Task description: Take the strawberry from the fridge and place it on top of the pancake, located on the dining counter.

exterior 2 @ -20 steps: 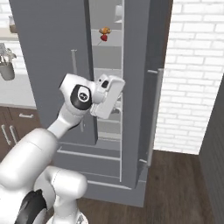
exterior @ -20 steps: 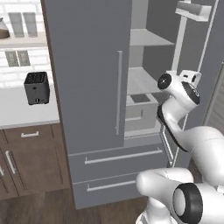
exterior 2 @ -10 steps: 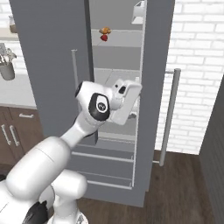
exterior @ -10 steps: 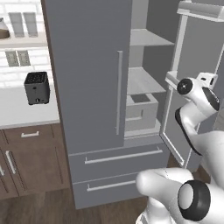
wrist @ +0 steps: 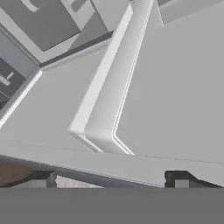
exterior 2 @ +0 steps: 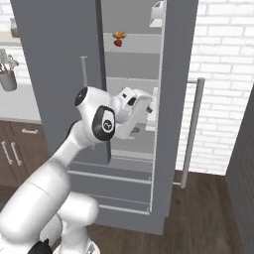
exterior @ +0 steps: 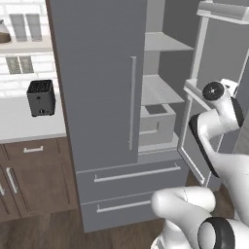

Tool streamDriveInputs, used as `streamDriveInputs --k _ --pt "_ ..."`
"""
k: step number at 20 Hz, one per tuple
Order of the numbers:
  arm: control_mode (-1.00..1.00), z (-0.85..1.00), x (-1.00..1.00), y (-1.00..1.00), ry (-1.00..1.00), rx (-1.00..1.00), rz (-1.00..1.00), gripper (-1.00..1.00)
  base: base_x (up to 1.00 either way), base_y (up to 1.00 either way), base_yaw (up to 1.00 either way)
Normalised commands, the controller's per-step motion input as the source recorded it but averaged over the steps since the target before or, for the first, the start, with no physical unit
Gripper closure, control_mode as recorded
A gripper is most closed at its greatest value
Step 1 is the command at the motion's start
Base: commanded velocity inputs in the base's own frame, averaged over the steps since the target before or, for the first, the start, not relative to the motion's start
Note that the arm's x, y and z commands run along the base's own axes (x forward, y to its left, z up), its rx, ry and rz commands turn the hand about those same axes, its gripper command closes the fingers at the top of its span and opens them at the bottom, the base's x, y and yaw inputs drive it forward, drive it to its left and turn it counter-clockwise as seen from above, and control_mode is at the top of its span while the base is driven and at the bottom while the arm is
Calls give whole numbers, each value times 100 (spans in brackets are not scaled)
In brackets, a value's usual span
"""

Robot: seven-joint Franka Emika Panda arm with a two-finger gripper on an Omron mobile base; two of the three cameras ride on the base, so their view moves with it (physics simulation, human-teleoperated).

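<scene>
The fridge (exterior: 102, 87) stands with its left door shut and its right door (exterior 2: 171, 99) swung wide. On an upper shelf inside lies the strawberry (exterior 2: 118, 43), tiny and red, just below an orange-tan food item (exterior 2: 119, 34). My gripper (exterior 2: 149, 108) is at mid height by the open door's inner face, well below the strawberry. In the hand view the gripper (wrist: 111, 180) is open, its fingertips (wrist: 43, 179) wide apart, and nothing is held between them; a pale door shelf (wrist: 109, 87) lies ahead. The pancake and the dining counter are out of view.
A black toaster (exterior: 40, 97) sits on the pale counter (exterior: 24, 127) left of the fridge, above dark cabinets (exterior: 29, 180). A utensil holder (exterior 2: 7, 79) stands there too. The open door's long handle (exterior 2: 192, 131) juts toward a white brick wall (exterior 2: 223, 74). A grey bin (exterior: 156, 124) sits inside.
The fridge's right door has swung wider open. My arm has moved right along with it, and the jaws have stayed open.
</scene>
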Motion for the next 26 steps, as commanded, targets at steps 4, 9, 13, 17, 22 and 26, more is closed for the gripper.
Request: streamDriveInputs --k 4,9,13,17,22,26 --pt "-100 4 50 96 -6 56 1 -100 0 0 0" --pt "-100 -2 48 100 -12 63 -5 -100 0 0 0" --pt "-100 0 25 100 -2 63 0 -100 0 0 0" --pt "-100 0 18 100 -4 45 -15 -100 0 0 0" --pt "-100 13 29 100 -18 24 -27 -100 0 0 0" --pt "-100 39 35 33 -1 -8 -18 -100 0 0 0"
